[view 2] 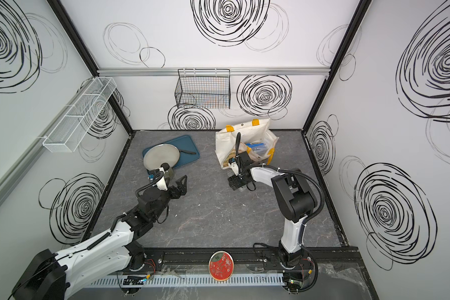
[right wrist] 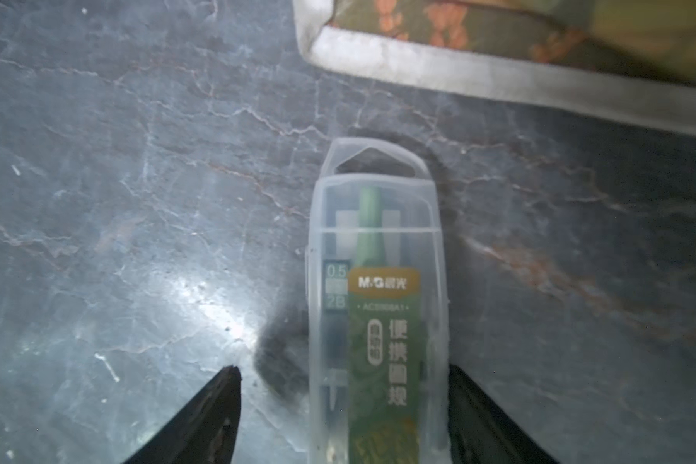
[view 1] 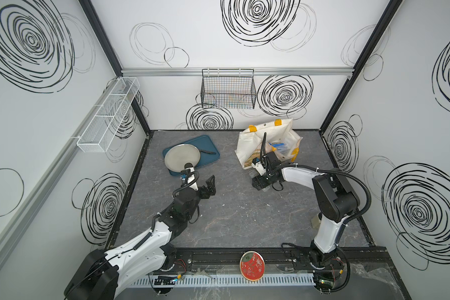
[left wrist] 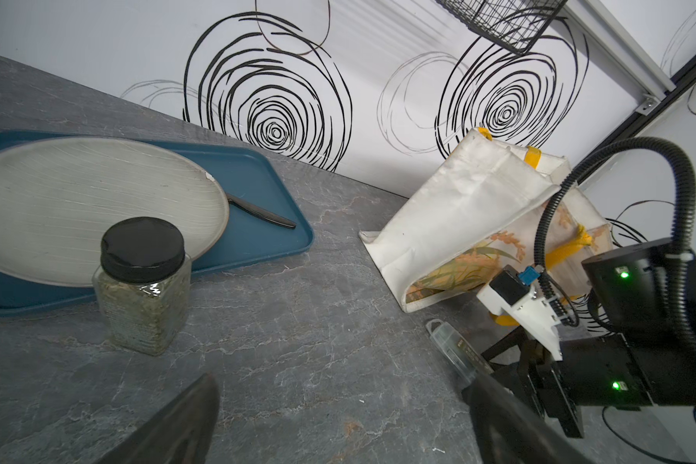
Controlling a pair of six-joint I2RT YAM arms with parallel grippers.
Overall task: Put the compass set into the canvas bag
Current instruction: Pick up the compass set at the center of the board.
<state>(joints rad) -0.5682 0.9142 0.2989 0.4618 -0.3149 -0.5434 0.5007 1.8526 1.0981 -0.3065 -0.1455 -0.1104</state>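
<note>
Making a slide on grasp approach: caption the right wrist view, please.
Open right gripper straddles the clear-cased compass set lying on the grey table, near the canvas bag.

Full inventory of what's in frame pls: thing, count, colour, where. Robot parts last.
canvas bag: 1, cream with yellow handles, back right of table, slumped open
packet: at least 1, blue and clear, in the bag's mouth
compass set: 1, clear case with green label, flat on table in front of bag
tray: 1, dark blue, back left of table
plate: 1, grey, on tray
utensil: 1, black, on tray, partly under plate
jar: 1, clear with black lid, by tray's near edge
wire basket: 1, black, back wall
mesh basket: 1, white, left wall
disc: 1, red, front rail
left gripper: 1, black, open, near jar
right gripper: 1, black, open, straddling compass set
</note>
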